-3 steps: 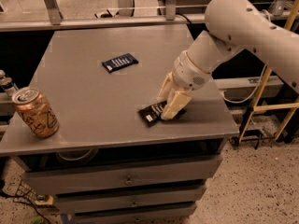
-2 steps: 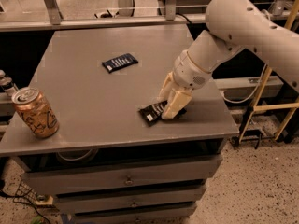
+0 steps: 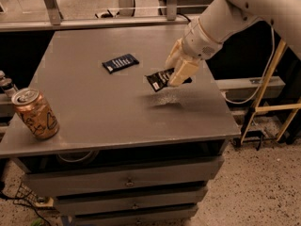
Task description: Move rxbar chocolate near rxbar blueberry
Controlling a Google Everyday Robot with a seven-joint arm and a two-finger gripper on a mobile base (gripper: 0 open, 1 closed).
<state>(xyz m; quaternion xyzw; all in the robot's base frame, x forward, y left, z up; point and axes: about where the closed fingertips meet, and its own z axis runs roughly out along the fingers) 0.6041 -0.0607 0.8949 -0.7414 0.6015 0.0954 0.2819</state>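
The rxbar chocolate, a black glossy bar with white lettering, hangs tilted in the air above the grey table; its shadow lies on the tabletop below it. My gripper is shut on the bar's middle, with the cream fingers around it. The rxbar blueberry, a dark navy bar with white text lines, lies flat on the table to the upper left of the held bar, about a bar's length away.
A dented orange-tan soda can stands near the table's front left edge. Drawers run below the tabletop. A yellow-legged stand is to the right of the table, and metal frame posts stand behind it.
The gripper has lifted the rxbar chocolate off the tabletop near the front right and carried it up and back toward the rxbar blueberry.
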